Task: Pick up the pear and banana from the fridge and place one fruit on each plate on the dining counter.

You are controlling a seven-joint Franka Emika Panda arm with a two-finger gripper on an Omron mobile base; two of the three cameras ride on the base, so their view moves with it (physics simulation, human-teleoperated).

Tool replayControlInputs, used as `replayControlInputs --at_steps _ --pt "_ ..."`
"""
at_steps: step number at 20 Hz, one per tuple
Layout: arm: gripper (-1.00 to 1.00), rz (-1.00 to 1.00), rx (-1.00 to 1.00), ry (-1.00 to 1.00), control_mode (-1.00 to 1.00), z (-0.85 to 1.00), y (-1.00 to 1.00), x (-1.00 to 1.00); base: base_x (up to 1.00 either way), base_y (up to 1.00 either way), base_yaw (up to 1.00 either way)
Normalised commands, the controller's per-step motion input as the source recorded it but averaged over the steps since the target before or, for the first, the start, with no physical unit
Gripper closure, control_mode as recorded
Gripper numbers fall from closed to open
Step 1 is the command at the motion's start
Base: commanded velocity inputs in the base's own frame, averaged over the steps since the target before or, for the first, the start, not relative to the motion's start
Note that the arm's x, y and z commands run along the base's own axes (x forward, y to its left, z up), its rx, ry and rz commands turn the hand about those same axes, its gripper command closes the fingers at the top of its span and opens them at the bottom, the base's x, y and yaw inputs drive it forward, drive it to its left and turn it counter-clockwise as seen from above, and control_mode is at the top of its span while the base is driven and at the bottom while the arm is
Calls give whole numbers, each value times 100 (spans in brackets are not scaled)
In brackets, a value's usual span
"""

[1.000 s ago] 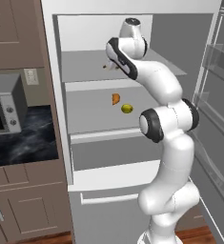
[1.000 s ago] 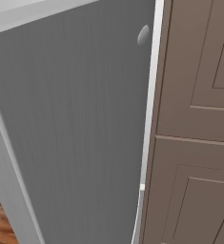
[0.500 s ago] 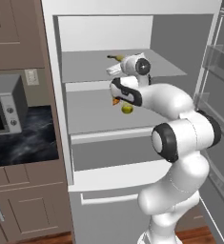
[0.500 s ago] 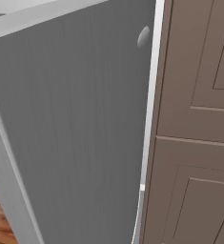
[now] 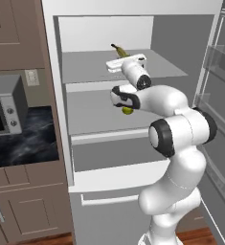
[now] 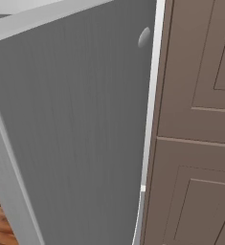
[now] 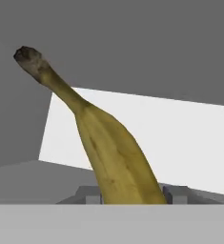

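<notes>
Kitchen stuff first: a dark-veined black countertop [image 5: 23, 143] with a grey microwave [image 5: 4, 107] is seen left of the tall light-grey fridge [image 5: 61, 95], which is stood open with its pale shelves on show. A small yellow-green pear [image 5: 128, 110] is tucked on the middle shelf, just under the white arm. On the upper shelf, the two-finger gripper [image 7: 132, 194] is closed around the long curved yellow banana [image 7: 111, 152], whose long axis is pointed away from the hand, dark stem end furthest toward the back wall.
</notes>
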Motion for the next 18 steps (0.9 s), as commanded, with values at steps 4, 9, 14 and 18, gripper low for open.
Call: replayControlInputs --at_steps 4,9,14,18 --pt "100 0 0 44 -100 100 12 9 0 0 0" --pt "100 0 -5 26 -100 52 -6 -66 0 0 0" --pt "100 -3 -2 3 -100 -21 -32 -100 0 0 0" --pt "100 -7 0 5 -100 -26 -27 -100 0 0 0"
